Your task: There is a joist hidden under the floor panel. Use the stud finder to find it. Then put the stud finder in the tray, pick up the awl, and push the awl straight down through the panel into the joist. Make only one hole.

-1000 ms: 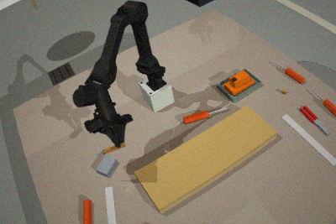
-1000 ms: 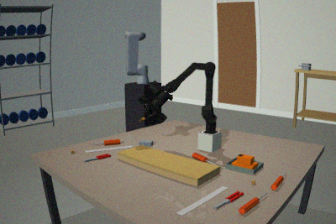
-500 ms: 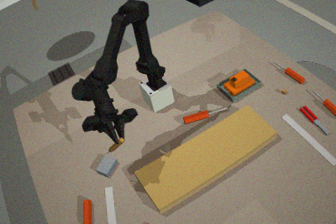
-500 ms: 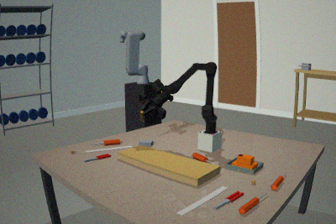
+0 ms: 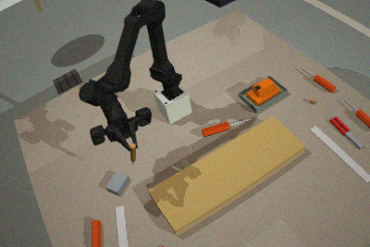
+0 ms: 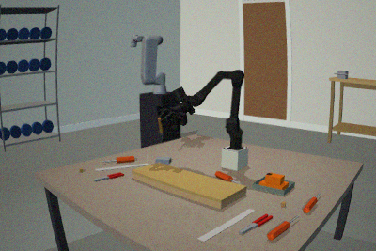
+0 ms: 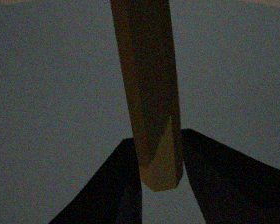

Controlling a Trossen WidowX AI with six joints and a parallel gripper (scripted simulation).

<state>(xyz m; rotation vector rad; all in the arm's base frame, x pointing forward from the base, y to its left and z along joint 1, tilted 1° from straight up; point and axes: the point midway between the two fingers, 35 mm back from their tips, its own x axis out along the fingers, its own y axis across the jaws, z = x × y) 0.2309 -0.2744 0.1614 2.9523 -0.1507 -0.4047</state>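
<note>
My gripper point(image 5: 132, 145) point(image 7: 157, 144) is shut on the wooden handle of the awl point(image 5: 133, 153) point(image 6: 160, 125) point(image 7: 153, 90). The awl hangs in the air with its tip down, near upright, left of the panel in the top view. Its tip is out of sight in the wrist view. The yellow floor panel point(image 5: 240, 164) point(image 6: 188, 182) lies flat on the table; no hole can be made out in it. The orange stud finder point(image 5: 265, 92) point(image 6: 274, 181) sits in the teal tray point(image 5: 273, 102) point(image 6: 268, 189), behind the panel's far right end in the top view.
A grey block point(image 5: 117, 183) point(image 6: 163, 160) lies near the panel's left end. An orange-handled screwdriver point(image 5: 215, 129) point(image 6: 224, 176) lies between the arm's base and the panel. More screwdrivers, red-handled tools point(image 5: 339, 127) point(image 6: 263, 220) and white strips point(image 5: 339, 154) point(image 6: 227, 225) lie around the panel.
</note>
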